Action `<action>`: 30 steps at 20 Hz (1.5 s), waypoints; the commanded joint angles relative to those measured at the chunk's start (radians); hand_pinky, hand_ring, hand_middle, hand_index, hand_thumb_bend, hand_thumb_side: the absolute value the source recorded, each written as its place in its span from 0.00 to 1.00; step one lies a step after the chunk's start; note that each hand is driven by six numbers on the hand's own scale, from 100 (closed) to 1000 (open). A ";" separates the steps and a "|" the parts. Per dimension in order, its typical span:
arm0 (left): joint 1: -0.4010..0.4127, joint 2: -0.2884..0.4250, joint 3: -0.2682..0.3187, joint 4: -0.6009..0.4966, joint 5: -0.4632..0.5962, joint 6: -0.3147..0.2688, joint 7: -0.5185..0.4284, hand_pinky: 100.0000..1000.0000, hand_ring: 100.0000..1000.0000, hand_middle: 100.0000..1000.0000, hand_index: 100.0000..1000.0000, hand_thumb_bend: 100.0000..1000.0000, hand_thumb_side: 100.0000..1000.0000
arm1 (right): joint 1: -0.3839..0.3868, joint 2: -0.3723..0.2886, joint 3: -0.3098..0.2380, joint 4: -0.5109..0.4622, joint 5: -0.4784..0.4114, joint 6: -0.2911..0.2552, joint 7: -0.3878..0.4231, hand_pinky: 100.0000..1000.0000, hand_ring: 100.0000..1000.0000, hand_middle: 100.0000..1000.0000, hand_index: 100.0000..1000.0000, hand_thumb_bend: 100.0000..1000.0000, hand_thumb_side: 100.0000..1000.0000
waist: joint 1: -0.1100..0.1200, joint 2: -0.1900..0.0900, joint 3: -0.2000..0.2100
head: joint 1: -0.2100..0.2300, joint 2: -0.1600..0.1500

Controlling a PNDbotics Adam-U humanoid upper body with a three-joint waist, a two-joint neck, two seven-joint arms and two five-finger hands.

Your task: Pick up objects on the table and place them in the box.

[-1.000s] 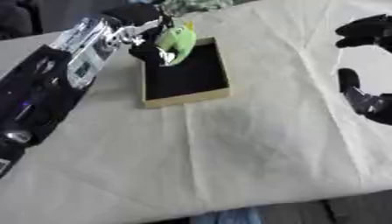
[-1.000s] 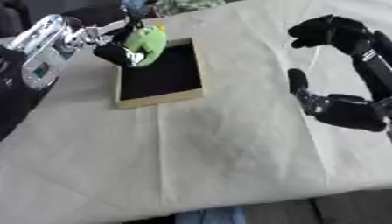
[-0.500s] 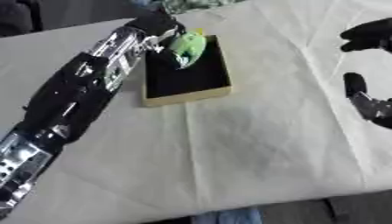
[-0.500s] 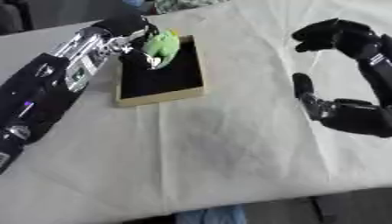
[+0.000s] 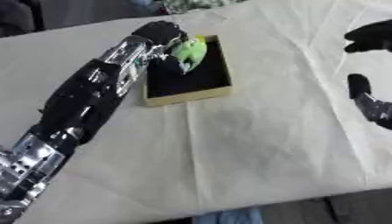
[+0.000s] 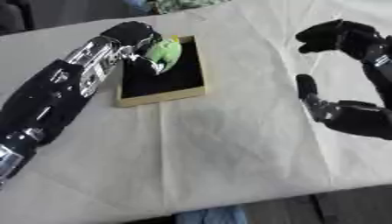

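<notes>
A black-and-silver left arm is stretched across the cream tablecloth [image 5: 253, 144], its left hand [image 5: 159, 34] curled around a green toy [image 5: 188, 51] that is held over the far end of the shallow box [image 5: 186, 94], above its black lining. At far right, the right hand [image 6: 337, 37] is raised off the table, fingers curved and spread, nothing held.

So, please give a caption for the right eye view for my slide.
Left hand holds a green object over the box; right hand waits aside.
</notes>
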 commanded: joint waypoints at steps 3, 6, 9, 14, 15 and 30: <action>-0.022 0.025 0.016 -0.015 -0.046 0.016 -0.015 0.79 0.74 0.74 0.88 0.37 0.50 | -0.013 -0.006 -0.005 -0.013 -0.007 -0.002 0.000 0.77 0.72 0.75 0.82 0.00 0.07 | -0.005 -0.017 0.003 | -0.001 0.005; -0.023 0.034 0.016 -0.033 -0.071 0.017 -0.028 0.87 0.82 0.82 0.92 0.73 0.55 | -0.012 -0.006 -0.006 -0.013 -0.007 -0.002 0.000 0.77 0.72 0.75 0.82 0.00 0.07 | -0.006 -0.018 0.005 | -0.003 0.005; -0.021 0.051 0.014 -0.064 -0.080 0.009 -0.045 0.90 0.86 0.86 0.94 0.90 0.59 | -0.011 -0.007 -0.008 -0.012 -0.006 -0.002 -0.002 0.77 0.72 0.75 0.82 0.00 0.07 | -0.007 -0.018 0.007 | -0.007 0.005; -0.019 0.106 0.008 -0.160 -0.065 -0.001 -0.088 0.93 0.90 0.91 0.96 1.00 0.69 | -0.008 -0.009 -0.012 -0.011 -0.002 -0.002 -0.005 0.77 0.72 0.75 0.82 0.00 0.07 | -0.005 -0.018 0.015 | -0.019 0.005; -0.017 0.121 0.007 -0.185 -0.054 -0.003 -0.099 0.94 0.90 0.92 0.96 1.00 0.70 | -0.007 -0.010 -0.013 -0.011 -0.001 -0.002 -0.006 0.77 0.72 0.75 0.82 0.00 0.07 | -0.005 -0.018 0.016 | -0.022 0.005; 0.314 0.454 0.191 -0.835 0.522 0.214 0.034 0.82 0.75 0.77 0.90 1.00 0.71 | 0.004 -0.011 -0.033 -0.004 0.014 0.002 -0.027 0.77 0.72 0.75 0.82 0.00 0.08 | -0.009 -0.013 0.059 | -0.074 0.005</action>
